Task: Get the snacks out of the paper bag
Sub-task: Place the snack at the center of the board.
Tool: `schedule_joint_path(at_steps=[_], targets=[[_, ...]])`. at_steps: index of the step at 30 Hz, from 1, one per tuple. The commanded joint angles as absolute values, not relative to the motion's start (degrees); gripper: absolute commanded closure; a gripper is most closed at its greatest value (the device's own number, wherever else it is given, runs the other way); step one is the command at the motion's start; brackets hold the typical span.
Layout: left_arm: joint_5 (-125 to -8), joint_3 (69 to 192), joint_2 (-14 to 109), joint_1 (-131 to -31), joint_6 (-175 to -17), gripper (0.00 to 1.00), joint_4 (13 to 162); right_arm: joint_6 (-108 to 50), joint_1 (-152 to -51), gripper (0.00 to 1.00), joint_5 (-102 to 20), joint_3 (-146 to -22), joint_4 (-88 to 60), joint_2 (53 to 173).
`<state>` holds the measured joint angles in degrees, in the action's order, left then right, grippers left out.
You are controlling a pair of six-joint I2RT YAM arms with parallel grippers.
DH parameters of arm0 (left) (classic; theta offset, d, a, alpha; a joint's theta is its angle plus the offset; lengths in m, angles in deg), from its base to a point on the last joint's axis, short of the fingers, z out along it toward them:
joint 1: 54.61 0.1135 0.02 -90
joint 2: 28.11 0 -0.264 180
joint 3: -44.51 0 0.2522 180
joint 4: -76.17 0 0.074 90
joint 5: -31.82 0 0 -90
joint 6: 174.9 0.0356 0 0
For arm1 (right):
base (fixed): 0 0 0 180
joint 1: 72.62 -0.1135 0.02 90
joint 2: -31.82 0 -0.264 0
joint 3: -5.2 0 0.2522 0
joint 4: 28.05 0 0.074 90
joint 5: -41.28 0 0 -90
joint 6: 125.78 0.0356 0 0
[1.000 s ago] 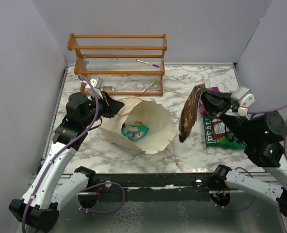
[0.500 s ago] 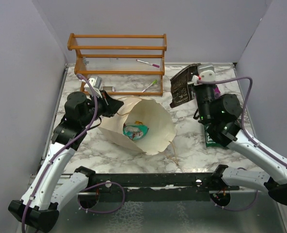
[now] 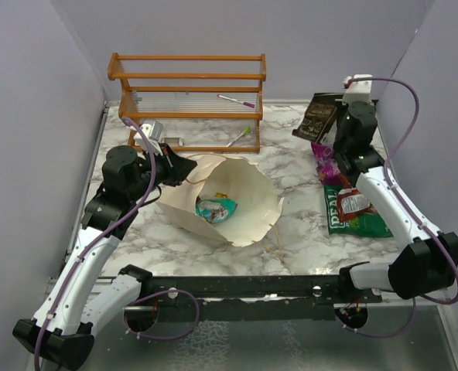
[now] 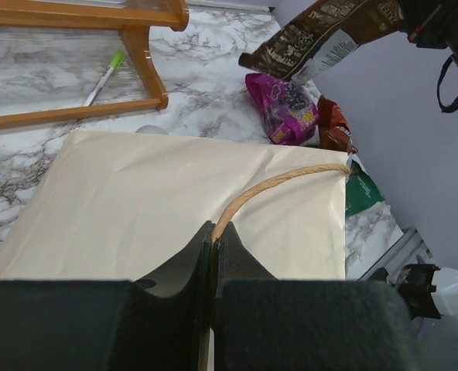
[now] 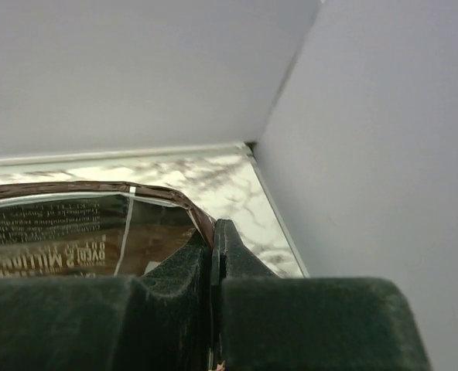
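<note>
The cream paper bag (image 3: 240, 202) lies on its side mid-table, mouth toward the camera, with a teal packet (image 3: 214, 208) inside. My left gripper (image 3: 184, 169) is shut on the bag's tan string handle (image 4: 279, 183) at its far left rim. My right gripper (image 3: 336, 117) is shut on the edge of a dark brown packet (image 3: 320, 116) and holds it up at the far right corner; the packet also shows in the right wrist view (image 5: 74, 232). A purple packet (image 3: 322, 161), a red packet (image 3: 353, 204) and a green packet (image 3: 358, 220) lie on the table at the right.
A wooden rack (image 3: 189, 100) with pens stands at the back left. Grey walls close in the back and both sides. A loose string handle (image 3: 278, 246) trails from the bag toward the near edge.
My right arm has swung the dark brown packet from beside the bag to the far right corner. The left gripper and bag have stayed still.
</note>
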<state>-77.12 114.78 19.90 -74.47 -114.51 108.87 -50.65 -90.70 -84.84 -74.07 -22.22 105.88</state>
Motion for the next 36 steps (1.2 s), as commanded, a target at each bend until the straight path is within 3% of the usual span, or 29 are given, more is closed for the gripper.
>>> schedule_joint_path(at_steps=[1, 6, 12, 25, 36], targets=[[-76.7, 116.4, 19.7, -74.1, -113.1, 1.0, 108.7, -39.7, -80.2, 0.99, -80.3, -76.4, -20.3, 108.4], [-78.8, 115.4, 19.9, -74.1, -113.6, 1.0, 107.4, -40.0, -71.8, 0.99, -80.3, -79.1, -19.2, 110.6], [-79.6, 114.2, 19.0, -74.1, -114.0, 1.0, 106.7, -45.5, -70.4, 0.99, -83.7, -70.4, -26.2, 107.9], [-80.9, 113.9, 18.4, -74.1, -114.4, 1.0, 107.2, -21.2, -71.6, 0.99, -46.9, -47.1, -16.7, 95.4], [-79.1, 113.9, 18.4, -74.1, -113.9, 1.0, 108.4, -7.2, -71.6, 0.95, -22.6, -33.1, -32.0, 100.3]])
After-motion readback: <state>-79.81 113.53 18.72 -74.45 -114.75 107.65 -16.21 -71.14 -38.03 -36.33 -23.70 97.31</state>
